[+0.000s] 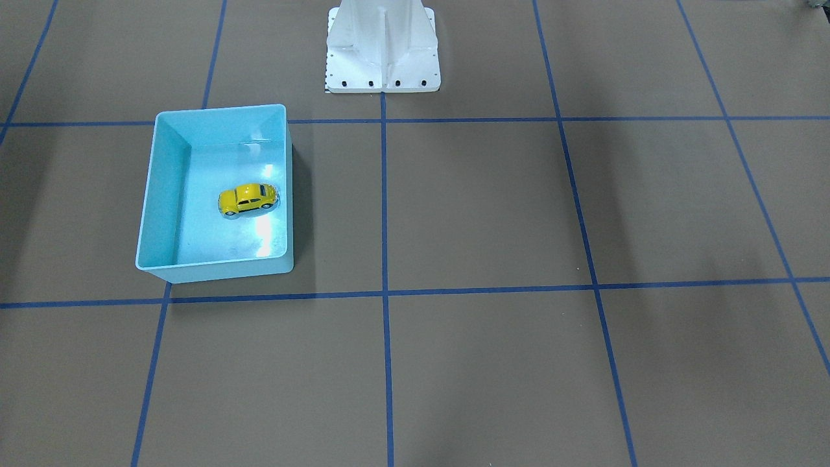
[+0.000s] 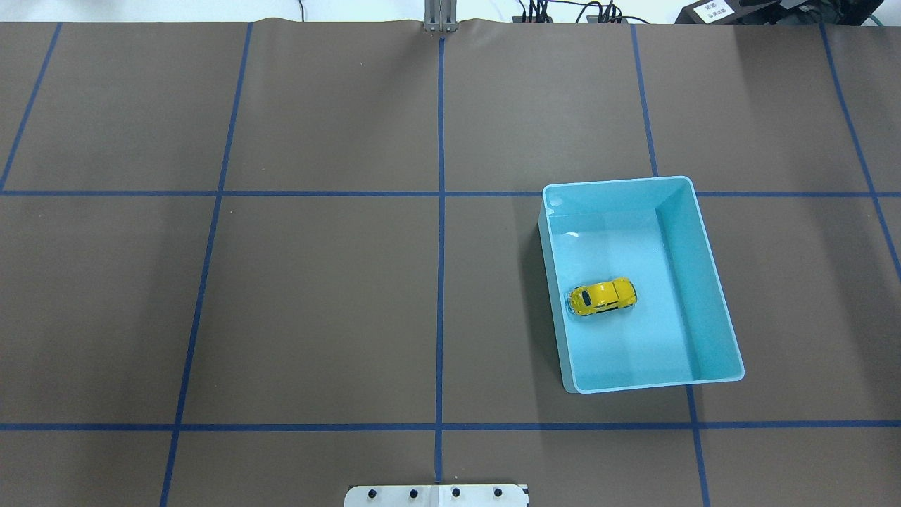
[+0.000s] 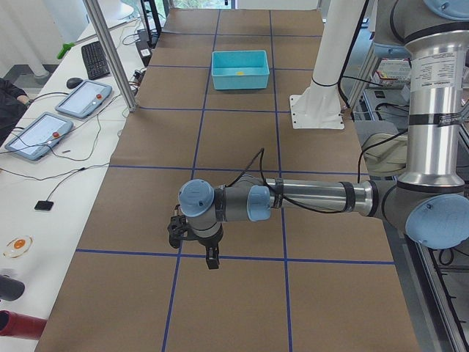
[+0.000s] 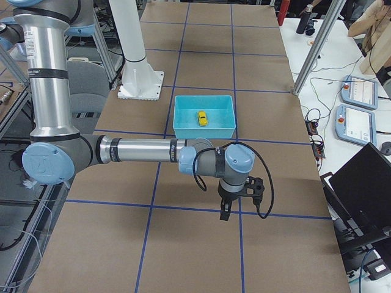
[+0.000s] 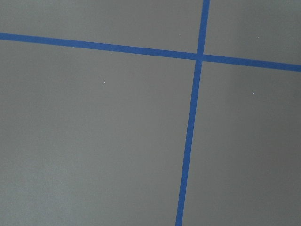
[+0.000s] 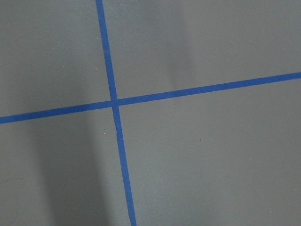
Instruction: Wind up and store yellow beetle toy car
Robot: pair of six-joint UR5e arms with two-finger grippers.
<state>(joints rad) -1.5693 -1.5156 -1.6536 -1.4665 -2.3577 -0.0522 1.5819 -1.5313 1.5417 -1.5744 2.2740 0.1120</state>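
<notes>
The yellow beetle toy car (image 1: 248, 198) stands on its wheels inside the light blue bin (image 1: 165, 188), near the wall on the table's centre side. It also shows in the overhead view (image 2: 602, 296), inside the bin (image 2: 693, 267). My left gripper (image 3: 211, 258) shows only in the exterior left view, hanging above the table far from the bin (image 3: 239, 79). My right gripper (image 4: 224, 210) shows only in the exterior right view, also far from the bin (image 4: 204, 132). Both are open. Both wrist views show only brown table paper and blue tape.
The white robot base (image 1: 383, 48) stands at the table's robot side. Blue tape lines grid the brown table cover. A metal post (image 3: 110, 51) and tablets (image 3: 82, 99) are on the side table beyond the table's edge.
</notes>
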